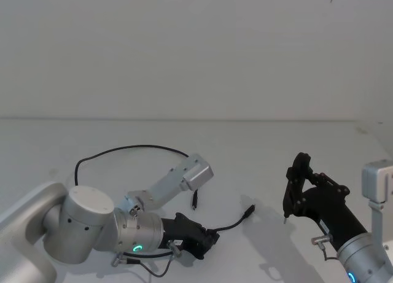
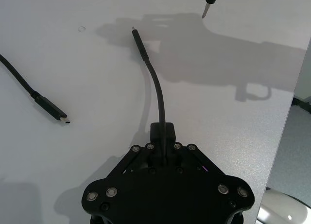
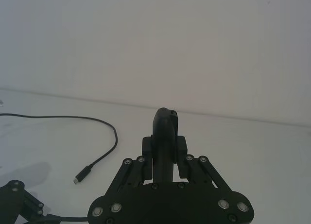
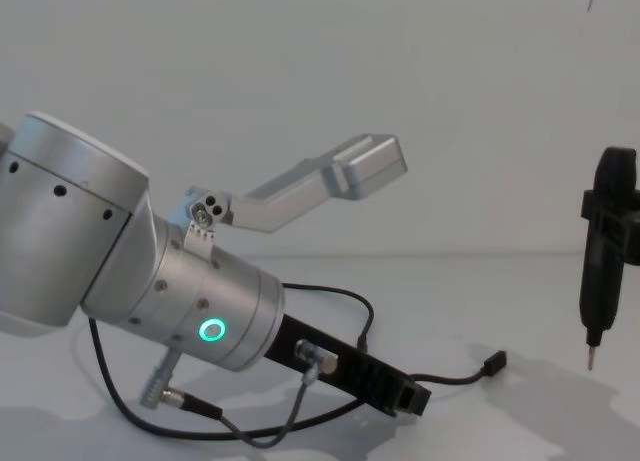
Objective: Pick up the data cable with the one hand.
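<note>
The data cable point(image 1: 141, 147) is thin and black, looping across the white table point(image 1: 295, 142) from behind my left arm. My left gripper point(image 1: 212, 239), flat and black on a silver cylinder with a green ring, is low over the table and shut on the data cable point(image 2: 158, 83) a short way from one plug point(image 2: 134, 32). That plug point(image 4: 493, 362) sticks out toward the right arm. The other plug point(image 2: 58, 116) lies on the table beside it. My right gripper point(image 1: 287, 217) is about level to the right, shut on a black tool with a metal tip.
A silver angled bracket point(image 1: 184, 178) on my left arm hangs over the cable loop. The table's front right edge point(image 2: 291, 107) runs close to the left gripper. A pale wall point(image 1: 196, 50) rises behind the table.
</note>
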Robot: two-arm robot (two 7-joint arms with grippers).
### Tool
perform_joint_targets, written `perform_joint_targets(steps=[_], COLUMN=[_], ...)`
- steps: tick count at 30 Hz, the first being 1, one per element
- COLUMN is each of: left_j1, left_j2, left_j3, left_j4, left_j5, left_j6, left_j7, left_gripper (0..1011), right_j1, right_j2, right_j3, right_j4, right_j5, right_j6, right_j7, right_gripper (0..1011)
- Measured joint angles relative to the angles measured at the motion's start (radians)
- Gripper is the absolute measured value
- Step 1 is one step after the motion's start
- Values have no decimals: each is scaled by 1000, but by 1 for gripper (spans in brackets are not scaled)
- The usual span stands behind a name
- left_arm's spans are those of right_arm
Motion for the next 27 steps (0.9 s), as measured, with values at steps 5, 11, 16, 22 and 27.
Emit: perform_joint_targets(steps=[5,11,16,22,27], left_j1=[-1,-1,0,3,2], left_j2=[-1,-1,2,20,44], left_j3=[1,1,2,2,-2], left_j4=[1,1,-2,-21,-43], left_j5=[0,-1,0,4,5], left_j6=[1,2,-10,-56,-99], left_j7=[1,1,2,-4,-23], left_gripper=[34,34,34,34,34], right_j1=[0,2,11,31,54], right_j2=[0,-2,-5,-13,-19], right_j3=[0,1,5,10,12], right_j4=[0,0,-5,-14,-16], right_j5=[0,0,0,2,7], right_j6=[0,-2,-10,-19,-25], right_j7=[0,2,9,22,35], right_gripper=[279,279,279,279,279])
